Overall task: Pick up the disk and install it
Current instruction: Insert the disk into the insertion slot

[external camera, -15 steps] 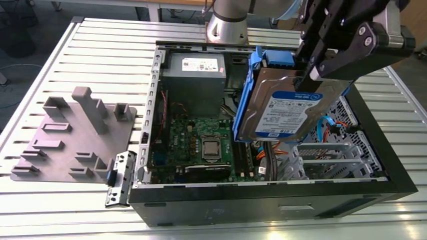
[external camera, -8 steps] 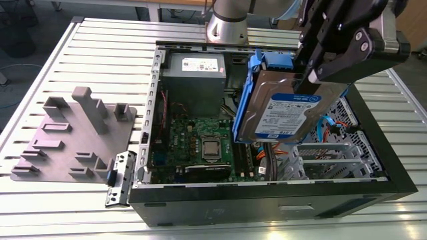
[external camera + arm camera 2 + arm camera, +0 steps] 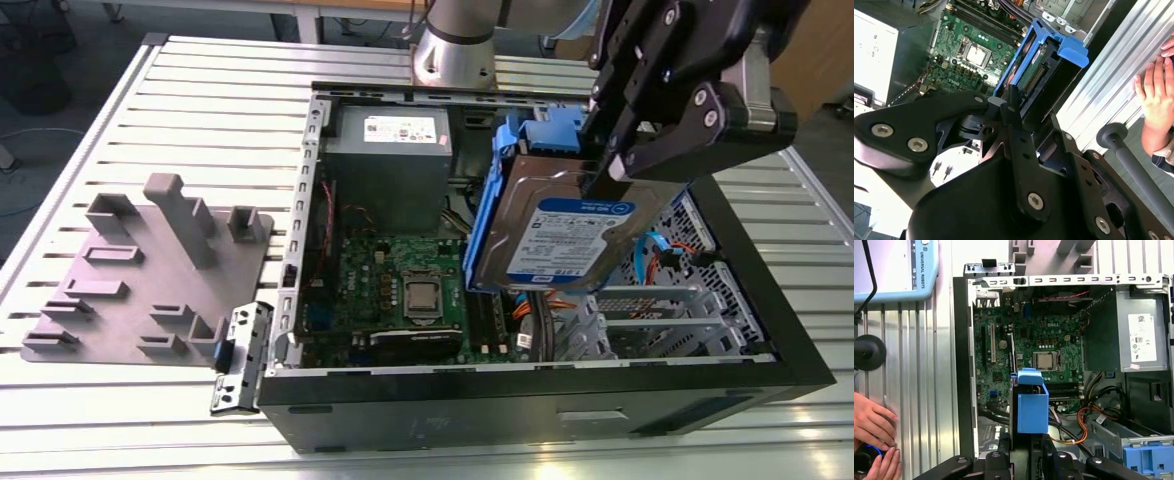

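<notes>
The disk, a silver drive with a white-and-blue label and blue side rails, hangs tilted on edge over the open computer case. My gripper is shut on its upper end, the black fingers clamping it from both sides. In the second wrist view the disk points down towards the motherboard, held by my fingers. The first wrist view shows the blue rail end of the disk above the case interior.
Inside the case are the grey power-supply box, the motherboard and a blue latch with cage. A grey fixture plate lies on the exterior view's left. A person's hand rests on the slatted table beside the case.
</notes>
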Action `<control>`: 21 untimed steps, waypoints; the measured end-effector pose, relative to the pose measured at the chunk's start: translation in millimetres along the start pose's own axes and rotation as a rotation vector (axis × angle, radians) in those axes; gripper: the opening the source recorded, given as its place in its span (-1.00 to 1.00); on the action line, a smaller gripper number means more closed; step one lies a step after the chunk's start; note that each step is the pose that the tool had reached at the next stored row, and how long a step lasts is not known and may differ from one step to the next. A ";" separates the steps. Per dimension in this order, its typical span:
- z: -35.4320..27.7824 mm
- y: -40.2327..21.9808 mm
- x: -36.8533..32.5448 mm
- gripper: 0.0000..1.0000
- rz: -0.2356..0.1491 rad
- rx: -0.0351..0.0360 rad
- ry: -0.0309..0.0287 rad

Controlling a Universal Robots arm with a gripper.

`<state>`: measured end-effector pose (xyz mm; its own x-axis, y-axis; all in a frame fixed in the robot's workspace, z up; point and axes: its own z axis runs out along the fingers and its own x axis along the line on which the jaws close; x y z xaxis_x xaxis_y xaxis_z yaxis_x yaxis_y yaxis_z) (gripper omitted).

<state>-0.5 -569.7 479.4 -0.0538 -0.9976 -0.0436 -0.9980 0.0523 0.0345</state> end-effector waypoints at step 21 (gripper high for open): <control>1.6 -54.2 -2.8 -0.30 0.001 -0.0125 0.0006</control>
<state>53.7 -569.7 476.0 -0.0547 -0.9976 -0.0430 -0.9975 0.0526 0.0470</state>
